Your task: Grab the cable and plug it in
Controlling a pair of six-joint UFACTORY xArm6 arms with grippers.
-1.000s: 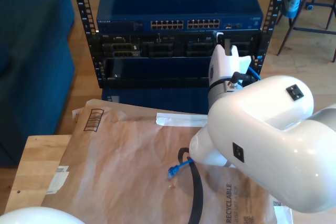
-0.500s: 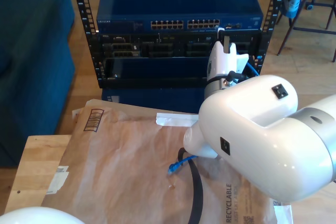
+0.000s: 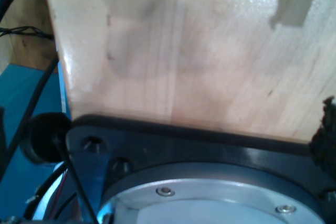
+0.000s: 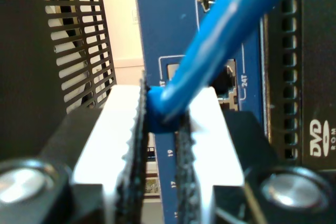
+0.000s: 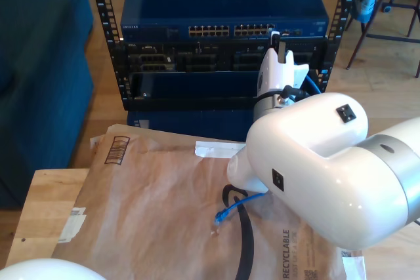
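The bright-blue cable (image 4: 226, 30) runs up from between the serrated pads of my second gripper (image 4: 163, 109), which is shut on its plug end. The plug sits right in front of the blue network switch (image 4: 173, 19), near the ports marked 23F and 24T. In the exterior view my second gripper (image 5: 281, 40) points at the right-hand ports of the switch (image 5: 223, 4) in the rack. The cable's (image 5: 226, 213) other plug lies loose on the brown paper (image 5: 151, 195).
A thick black line printed on the paper curves beside the loose plug. The rack's black posts (image 5: 102, 4) flank the switch. A wooden table (image 5: 46, 201) lies under the paper, and another white arm part (image 5: 46, 270) shows at the exterior view's lower left. The first wrist view looks onto a wooden surface (image 3: 184, 51).
My second gripper has moved slightly closer to the switch's right-hand ports with the plug. The loose cable end on the paper has slid a little toward the exterior view's right.
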